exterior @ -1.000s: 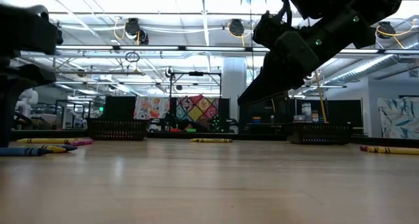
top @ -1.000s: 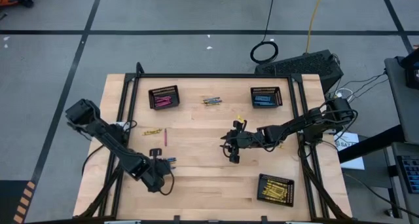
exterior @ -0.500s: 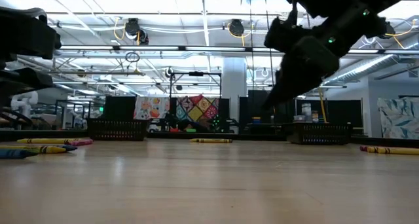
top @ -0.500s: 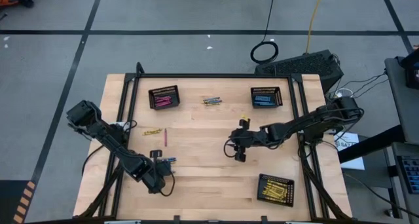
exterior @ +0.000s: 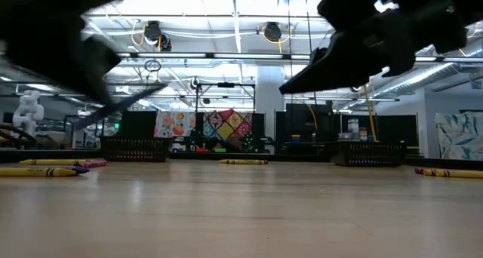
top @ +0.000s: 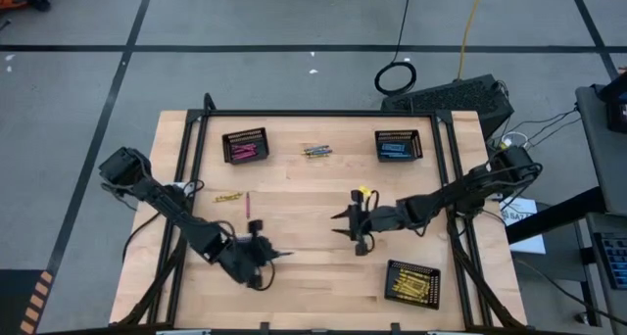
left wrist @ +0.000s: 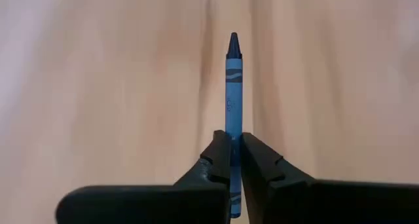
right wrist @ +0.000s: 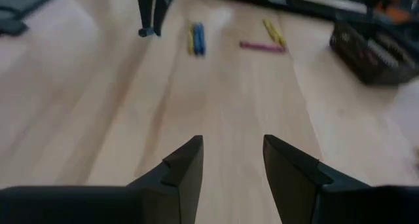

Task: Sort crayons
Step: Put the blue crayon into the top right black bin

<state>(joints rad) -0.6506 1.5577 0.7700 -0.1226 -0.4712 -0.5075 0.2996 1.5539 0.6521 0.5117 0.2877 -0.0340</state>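
My left gripper (top: 266,254) stands near the table's front left, shut on a blue crayon (left wrist: 234,86) whose pointed tip sticks out past the fingertips. My right gripper (top: 349,231) hovers open over the middle of the table, with only bare wood between its fingers (right wrist: 232,158). A yellow crayon (top: 228,196) and a pink crayon (top: 248,204) lie flat on the table's left part. A few more crayons (top: 315,151) lie at the far middle. In the right wrist view a blue and a yellow crayon (right wrist: 196,37) lie side by side. My left gripper pinches the blue crayon's rear part (left wrist: 233,122) between its two fingers. The crayon lies along the fingers and points forward, out beyond them. The fingers slant downward toward the table's right side. In the low view the crayon (exterior: 128,103) is up in the air, tilted, clear of the table.
Three black mesh baskets stand on the table. One with pink crayons (top: 245,145) is at the far left, one with blue crayons (top: 398,145) at the far right, and one with yellow crayons (top: 412,282) at the near right. A black frame borders the table.
My left gripper has taken hold of the blue crayon and lifted it off the table, tipping upward and swinging toward the table's right. My right gripper has drifted toward the near edge and stayed open.
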